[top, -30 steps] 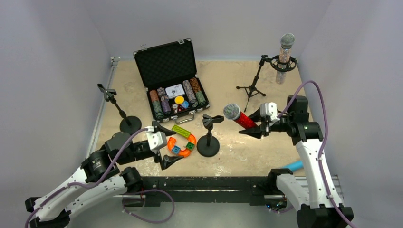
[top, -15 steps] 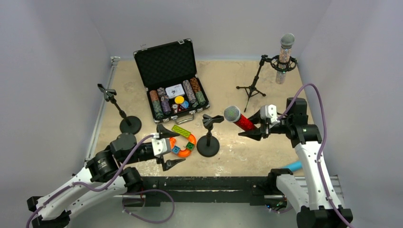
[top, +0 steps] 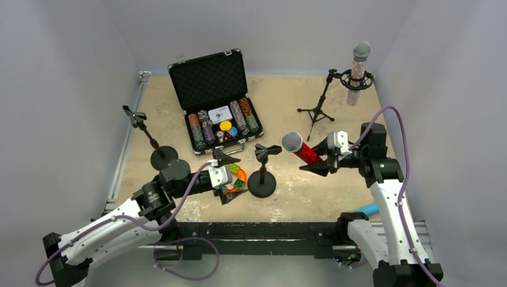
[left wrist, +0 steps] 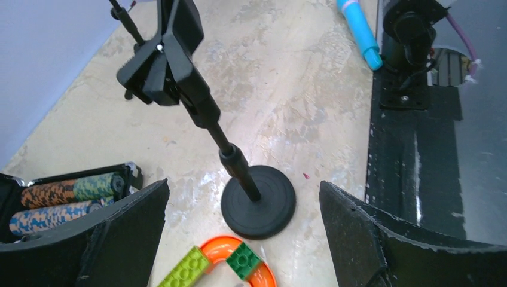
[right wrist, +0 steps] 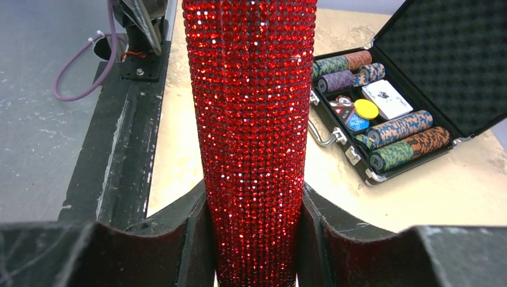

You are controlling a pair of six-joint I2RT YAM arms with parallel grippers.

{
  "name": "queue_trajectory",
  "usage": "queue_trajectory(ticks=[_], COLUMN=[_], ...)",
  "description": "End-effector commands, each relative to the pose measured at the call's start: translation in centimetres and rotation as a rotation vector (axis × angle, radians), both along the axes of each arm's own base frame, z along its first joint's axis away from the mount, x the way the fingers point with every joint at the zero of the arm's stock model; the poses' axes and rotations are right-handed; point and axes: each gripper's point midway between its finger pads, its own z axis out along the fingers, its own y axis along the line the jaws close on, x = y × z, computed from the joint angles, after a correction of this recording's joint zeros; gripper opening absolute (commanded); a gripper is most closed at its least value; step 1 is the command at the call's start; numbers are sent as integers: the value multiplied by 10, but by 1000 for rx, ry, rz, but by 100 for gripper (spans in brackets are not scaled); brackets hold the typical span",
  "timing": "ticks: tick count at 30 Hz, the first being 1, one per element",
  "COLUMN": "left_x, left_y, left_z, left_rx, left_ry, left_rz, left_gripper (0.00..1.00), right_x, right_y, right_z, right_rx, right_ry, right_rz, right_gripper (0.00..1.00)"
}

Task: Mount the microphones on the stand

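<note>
My right gripper (top: 317, 156) is clamped on the red glitter microphone (top: 302, 150). Both fingers press its handle, and its mesh head points left, raised above the table, just right of the round-base stand (top: 262, 179). My left gripper (top: 230, 177) is spread wide and holds nothing. It is just left of that stand, whose pole shows ahead between my 2 fingers. The light-blue microphone (top: 370, 209) lies near my right arm's base. The silver-pink microphone (top: 357, 75) stands in the tripod stand (top: 317, 110).
</note>
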Motion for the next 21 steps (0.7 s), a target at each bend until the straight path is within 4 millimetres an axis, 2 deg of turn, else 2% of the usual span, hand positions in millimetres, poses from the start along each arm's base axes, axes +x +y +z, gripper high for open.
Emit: queue_trajectory(ticks=[1,5,10,14,21], left_x=[26,49,66,68,58], left_y=[-24,-35,-47,-58,-72], left_z=[50,64,69,74,74], left_rx=[-134,-156,-168,-177,-178], left_ry=[-136,-134,-145,-148,-111], left_rz=[6,29,-5,-58,-169], left_gripper=[98,97,97,96,81], right_x=[-5,-3,1,5,10], right_y=[3,4,5,6,11], right_z=[10,11,14,18,22], right_rx=[38,43,51,52,49], right_ry=[-24,-12,-3,2,13], right_rz=[43,51,68,86,116], right_gripper=[0,0,0,0,0])
